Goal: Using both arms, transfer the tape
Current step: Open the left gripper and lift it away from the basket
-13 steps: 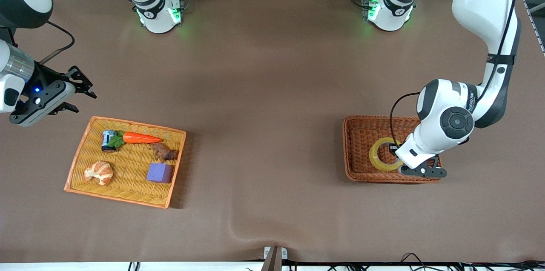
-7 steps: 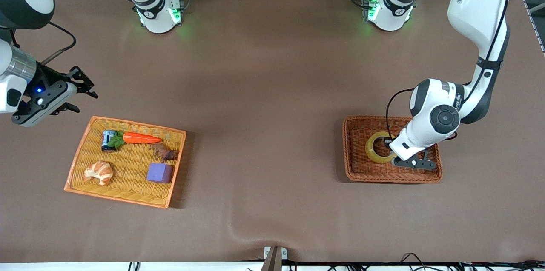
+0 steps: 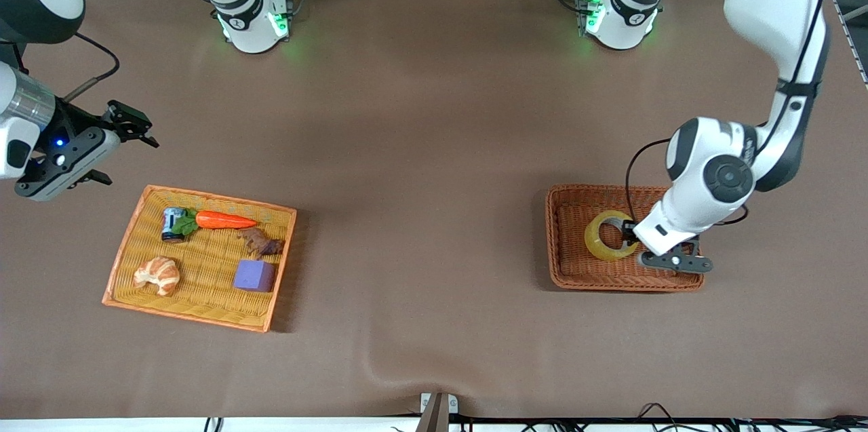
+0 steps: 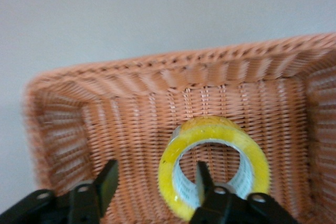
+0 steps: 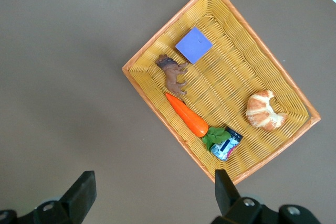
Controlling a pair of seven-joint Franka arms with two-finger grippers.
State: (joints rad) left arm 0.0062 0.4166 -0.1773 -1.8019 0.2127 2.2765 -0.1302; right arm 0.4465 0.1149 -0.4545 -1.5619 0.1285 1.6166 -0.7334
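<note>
Left gripper (image 4: 152, 187) of mine spread apart above the brown wicker basket (image 3: 566, 269), 1 finger (image 4: 203, 181) over the tape (image 3: 608, 237) ring lying there, my right gripper (image 3: 115, 147) spread wide over bare table (image 3: 420, 147), waiting beside the orange tray (image 3: 125, 242).

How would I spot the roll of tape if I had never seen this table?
Look to the left arm's end of the table, where a brown wicker basket sits. The tape lies inside it, a yellowish see-through ring with a wide round hole, with the open left gripper above it. It is the only thing in that basket.
</note>
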